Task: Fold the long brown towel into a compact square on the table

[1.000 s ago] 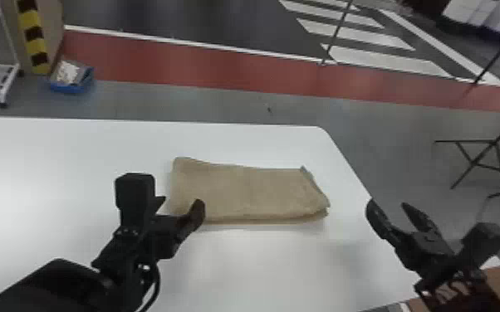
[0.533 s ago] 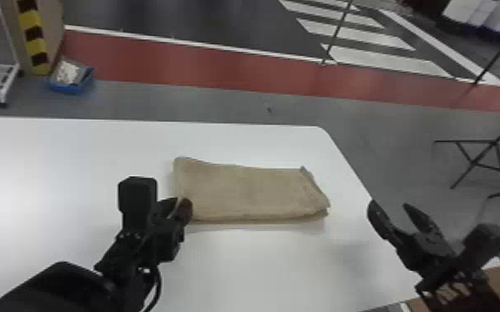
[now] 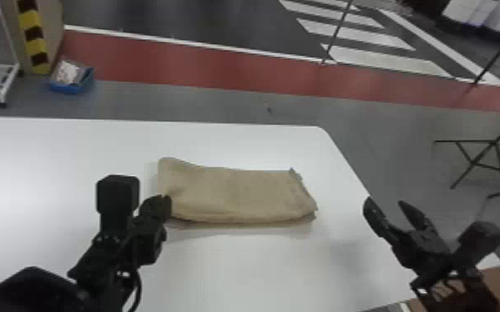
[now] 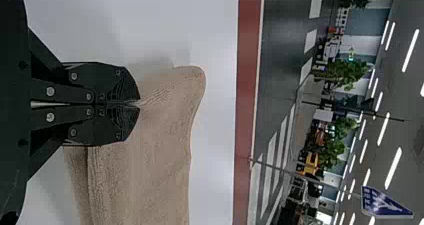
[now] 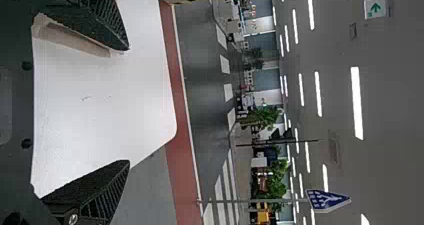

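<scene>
Head view: the brown towel (image 3: 241, 195) lies on my white table (image 3: 241, 265), already folded into an oblong whose longer sides run left to right. Its stacked layers are visible along the near side and at the right end, where the edges do not quite line up. The far left corner is rounded. My left gripper (image 3: 162, 202) is at the towel's left end, toward the near side; my right gripper (image 3: 385, 203) is well apart from the cloth, by the table's right edge, its two fingers spread with a gap between them.

Left wrist view: the fingers of my left gripper (image 4: 139, 104) are brought together, pinching a small bit of the towel at their tips. Short creases run from the pinch toward the rounded corner, and the remaining cloth spreads out beside and beneath the fingers.

Right wrist view: my right gripper (image 5: 129, 105) stands wide and holds nothing. Tabletop is visible between its fingers, with part of the towel partly hidden behind one of them.

Surroundings, head view: beyond the table, a red band (image 3: 199, 66) crosses the grey floor; a blue tray (image 3: 70, 87) sits near a white rack (image 3: 2, 85) at the left, and black stand legs (image 3: 477, 163) are at the right.
</scene>
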